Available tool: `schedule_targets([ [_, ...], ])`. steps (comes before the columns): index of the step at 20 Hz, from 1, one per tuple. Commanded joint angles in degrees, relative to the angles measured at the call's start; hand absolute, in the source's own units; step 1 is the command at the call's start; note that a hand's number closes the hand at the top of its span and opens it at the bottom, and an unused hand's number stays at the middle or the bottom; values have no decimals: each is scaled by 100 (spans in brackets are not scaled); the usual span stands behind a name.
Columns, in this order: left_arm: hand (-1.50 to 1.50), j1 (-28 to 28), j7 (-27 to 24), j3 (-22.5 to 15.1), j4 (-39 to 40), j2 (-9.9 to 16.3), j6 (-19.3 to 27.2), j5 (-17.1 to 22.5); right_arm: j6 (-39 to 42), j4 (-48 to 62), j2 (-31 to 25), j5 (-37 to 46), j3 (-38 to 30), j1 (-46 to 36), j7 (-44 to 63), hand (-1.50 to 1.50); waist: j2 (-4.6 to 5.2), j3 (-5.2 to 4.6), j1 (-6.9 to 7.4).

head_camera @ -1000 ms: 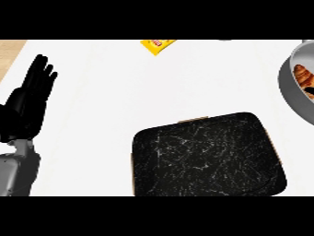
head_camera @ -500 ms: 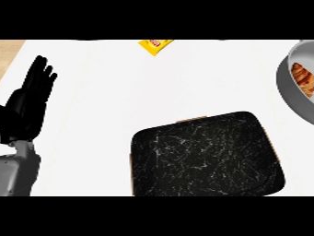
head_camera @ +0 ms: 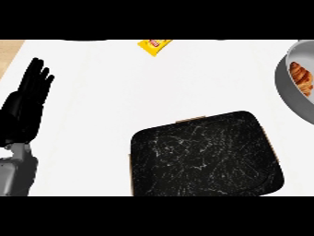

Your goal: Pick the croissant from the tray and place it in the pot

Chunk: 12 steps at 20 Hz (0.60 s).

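Partly cropped pot (head_camera: pixel 288 94) holding croissant (head_camera: pixel 301 78), left robot hand (head_camera: pixel 25 107) fingers straight, apart

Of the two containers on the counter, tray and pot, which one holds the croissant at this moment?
The grey pot at the right edge holds the croissant. The black tray at lower centre has nothing on it.

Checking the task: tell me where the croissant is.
In the head view, the croissant lies inside the grey pot at the right edge, above the black tray.
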Motion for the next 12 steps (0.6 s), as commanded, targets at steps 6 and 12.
schedule_targets([
  [6,0,155,-100,86,3,59,-95,17,797,132,-528,-139,-97,548,-243,-150,-9,0,-9],
  [12,0,33,194,-61,-208,-25,-19,-21,1034,189,-772,-179,-145,769,-303,-150,6,16,7],
])
